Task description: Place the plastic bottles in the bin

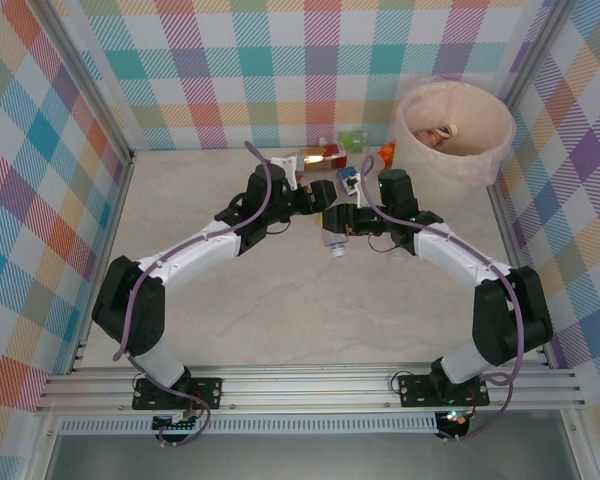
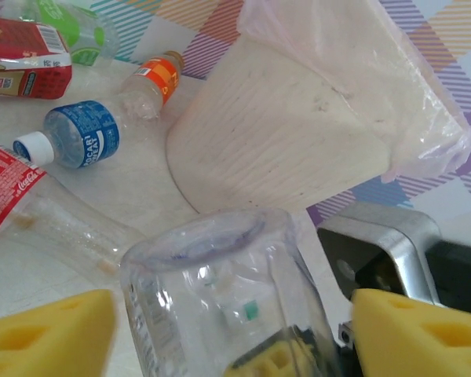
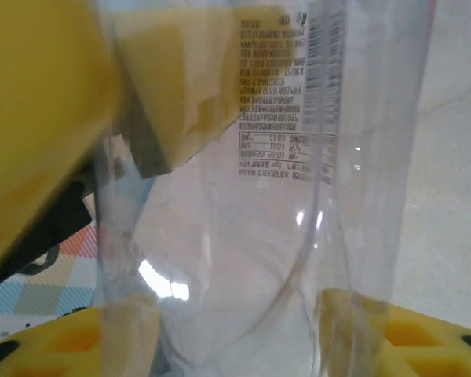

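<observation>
A clear plastic bottle [image 1: 335,238] with a white cap hangs between the two grippers above the middle of the table. My right gripper [image 3: 243,338] is closing on this clear bottle [image 3: 251,236], its yellow pads on both sides. My left gripper [image 2: 234,330] stands open around the same bottle [image 2: 220,290], with a small gap at each pad. The cream-pink bin [image 1: 455,135], lined with thin plastic, stands at the back right and looms close in the left wrist view [image 2: 298,126]. More bottles lie by it: blue-labelled [image 2: 82,137], orange-labelled [image 2: 153,78], red-labelled [image 2: 8,184] and green [image 2: 78,27].
A red carton [image 2: 23,59] lies among the bottles near the back wall [image 1: 325,155]. Checked walls close the table on three sides. Something lies inside the bin [image 1: 442,135]. Bare table stretches in front of both arms.
</observation>
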You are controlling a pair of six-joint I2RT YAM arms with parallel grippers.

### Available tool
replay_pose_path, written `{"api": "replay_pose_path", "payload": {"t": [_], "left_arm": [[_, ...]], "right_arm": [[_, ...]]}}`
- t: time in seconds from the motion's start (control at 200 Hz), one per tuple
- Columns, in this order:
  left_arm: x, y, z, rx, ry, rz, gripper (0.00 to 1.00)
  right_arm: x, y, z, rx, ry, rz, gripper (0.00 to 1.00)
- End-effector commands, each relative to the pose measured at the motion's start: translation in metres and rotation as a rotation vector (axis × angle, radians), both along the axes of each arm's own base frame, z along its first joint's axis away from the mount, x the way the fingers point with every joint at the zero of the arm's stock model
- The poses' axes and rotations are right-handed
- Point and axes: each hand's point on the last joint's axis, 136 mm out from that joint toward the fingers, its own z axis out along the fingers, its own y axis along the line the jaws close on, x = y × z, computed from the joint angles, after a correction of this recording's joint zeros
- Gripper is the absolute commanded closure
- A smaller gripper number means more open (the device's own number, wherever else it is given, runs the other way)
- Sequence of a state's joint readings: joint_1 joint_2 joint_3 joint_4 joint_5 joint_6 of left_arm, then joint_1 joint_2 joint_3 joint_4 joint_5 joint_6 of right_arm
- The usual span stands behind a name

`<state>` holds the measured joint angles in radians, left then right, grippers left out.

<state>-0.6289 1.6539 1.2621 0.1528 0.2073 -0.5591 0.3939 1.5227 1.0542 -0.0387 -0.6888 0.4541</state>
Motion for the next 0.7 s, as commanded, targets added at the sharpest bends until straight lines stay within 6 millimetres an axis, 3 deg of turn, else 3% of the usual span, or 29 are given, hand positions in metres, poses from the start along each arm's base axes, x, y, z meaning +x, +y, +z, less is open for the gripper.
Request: {"api": "replay_pose_path", "payload": {"t": [0.0, 0.175, 0.36, 0.48, 0.585, 0.695], "left_arm": [[-0.005, 0.001, 0.025, -0.04, -0.006, 0.013, 0.09], [-0.021, 0.003, 0.05, -0.089, -0.033, -0.028, 0.02], [-0.033, 0.032, 0.065, -0.094, -0.083, 0.061, 0.0], [-0.035, 0.069, 0.062, -0.057, -0.085, 0.228, 0.0], [-0.033, 0.122, 0.043, 0.008, 0.014, 0.482, 0.0], [-0.041, 0.161, 0.029, 0.043, 0.051, 0.635, 0.0]], "right_arm": [[0.0, -0.006, 0.007, -0.024, -0.052, -0.019, 0.46], [0.001, -0.016, -0.004, -0.091, -0.044, -0.061, 0.48], [0.01, -0.03, -0.007, -0.151, -0.06, -0.137, 0.5], [0.014, -0.037, -0.001, -0.182, -0.087, -0.148, 0.5], [0.018, -0.045, 0.007, -0.218, -0.116, -0.164, 0.5], [0.025, -0.05, 0.022, -0.216, -0.14, -0.178, 0.5]]}}
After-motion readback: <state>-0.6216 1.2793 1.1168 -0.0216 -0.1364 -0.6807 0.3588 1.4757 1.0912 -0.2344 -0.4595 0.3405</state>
